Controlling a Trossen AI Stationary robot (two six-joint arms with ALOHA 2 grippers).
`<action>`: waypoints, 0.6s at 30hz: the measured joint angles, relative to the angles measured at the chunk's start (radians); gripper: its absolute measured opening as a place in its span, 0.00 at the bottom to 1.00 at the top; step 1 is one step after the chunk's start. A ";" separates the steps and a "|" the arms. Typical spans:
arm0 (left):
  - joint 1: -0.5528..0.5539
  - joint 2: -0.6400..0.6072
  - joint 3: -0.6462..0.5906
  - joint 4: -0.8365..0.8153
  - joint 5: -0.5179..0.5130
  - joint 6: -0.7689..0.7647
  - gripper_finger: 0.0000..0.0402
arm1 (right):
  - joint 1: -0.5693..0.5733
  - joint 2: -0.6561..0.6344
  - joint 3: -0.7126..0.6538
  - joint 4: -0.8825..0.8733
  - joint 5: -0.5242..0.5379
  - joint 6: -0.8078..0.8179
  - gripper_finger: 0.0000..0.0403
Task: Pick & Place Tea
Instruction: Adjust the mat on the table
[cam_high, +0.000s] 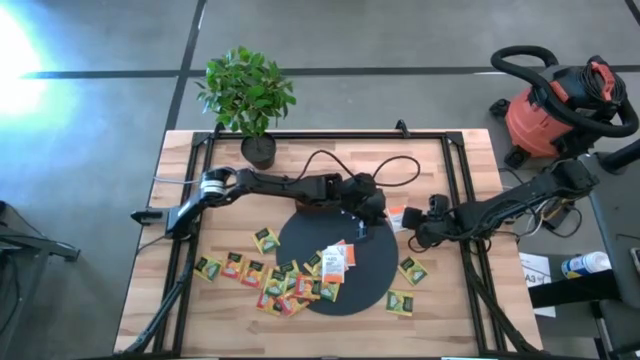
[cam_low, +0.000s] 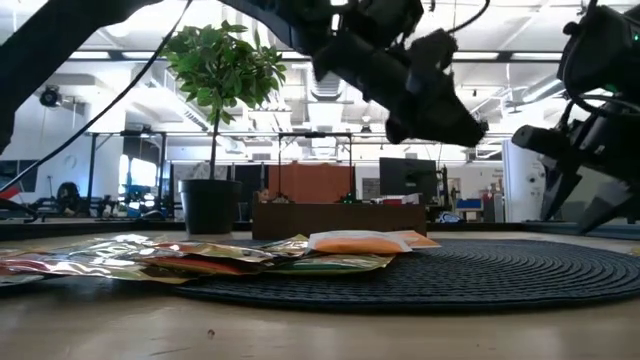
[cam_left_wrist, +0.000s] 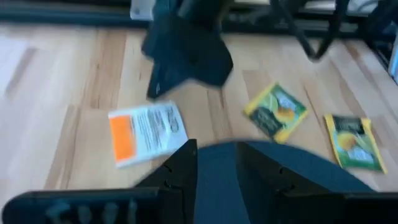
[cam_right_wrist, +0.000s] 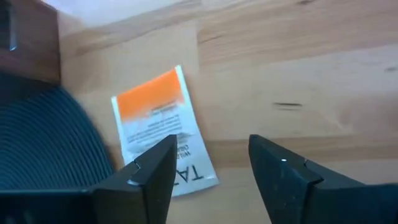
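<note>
Tea sachet, white-orange, lies on wood beside disc | my right gripper wide, hovering over it to grasp | left gripper narrowly open above disc's far edge.

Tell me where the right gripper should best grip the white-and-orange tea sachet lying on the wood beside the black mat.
The white-and-orange sachet lies flat on the wooden table, just off the black mat. The right gripper is open right by it. Probably best to come from above and pinch across its narrow width at the white end, away from the mat edge.
</note>
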 joint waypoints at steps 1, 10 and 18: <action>0.003 0.015 -0.002 0.009 0.001 -0.002 0.21 | -0.003 0.000 -0.012 0.048 0.000 -0.025 0.48; 0.060 0.162 0.042 0.074 0.038 -0.263 0.21 | -0.008 -0.003 -0.072 0.149 0.034 0.053 0.48; 0.071 0.197 0.081 0.077 0.040 -0.292 0.21 | -0.042 0.005 -0.132 0.338 0.050 -0.044 0.48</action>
